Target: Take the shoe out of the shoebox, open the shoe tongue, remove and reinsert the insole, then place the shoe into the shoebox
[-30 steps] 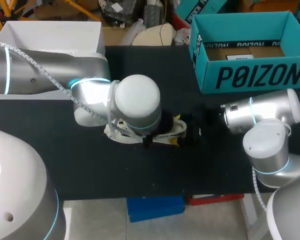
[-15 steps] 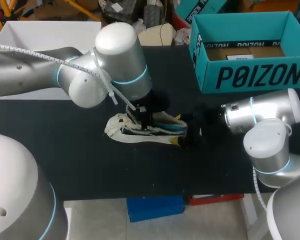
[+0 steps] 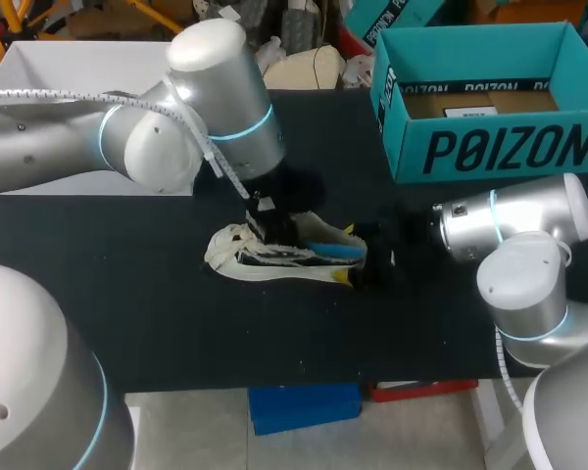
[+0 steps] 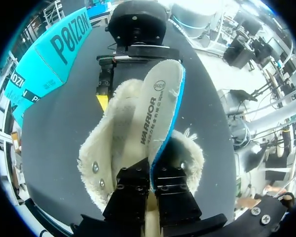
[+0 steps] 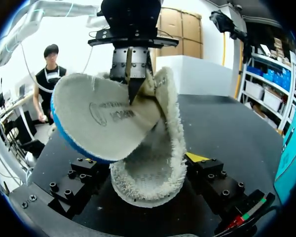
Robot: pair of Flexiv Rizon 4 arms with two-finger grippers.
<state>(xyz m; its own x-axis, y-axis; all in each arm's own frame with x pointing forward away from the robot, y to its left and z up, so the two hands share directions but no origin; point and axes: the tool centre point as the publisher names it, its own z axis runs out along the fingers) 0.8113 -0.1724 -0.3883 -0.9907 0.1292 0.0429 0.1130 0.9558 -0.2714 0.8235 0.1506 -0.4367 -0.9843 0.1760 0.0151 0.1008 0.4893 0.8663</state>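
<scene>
Narrowly apart, left fingers (image 4: 130, 190) on insole (image 4: 160, 108).

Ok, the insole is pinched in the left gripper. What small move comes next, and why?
Probably open the left gripper and move it back a little toward the heel, to take a new grip on the insole. It is pinched by its edge and tilted up, but its lower part sits inside the shoe, which the right gripper clamps from both sides.
</scene>
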